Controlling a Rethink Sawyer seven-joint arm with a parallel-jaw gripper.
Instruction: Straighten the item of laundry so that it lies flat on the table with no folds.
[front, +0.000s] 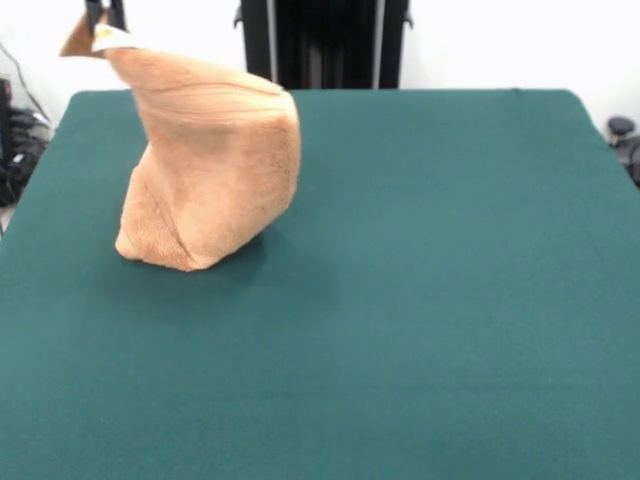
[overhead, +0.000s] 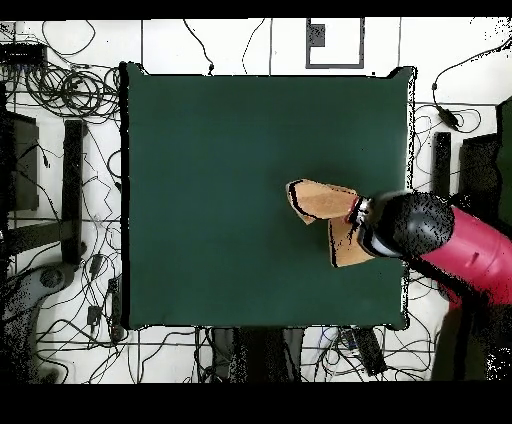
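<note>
The item of laundry (front: 215, 160), an orange-tan terry towel, hangs lifted by one corner at the table's left side in the front view. Its lower end still rests bunched on the green table (front: 430, 300). My gripper (front: 105, 16) shows only as dark tips at the top edge, shut on the raised corner beside the small white tag (front: 112, 38). In the overhead view the towel (overhead: 318, 199) shows as two folded tan pieces near the table's right edge. The red and black arm (overhead: 440, 235) covers part of it and hides the gripper.
The dark green table (overhead: 220, 180) is far larger than the towel. Cables and equipment (overhead: 70, 90) lie on the floor around it. A black pedestal column (front: 325, 45) stands behind the table's far edge.
</note>
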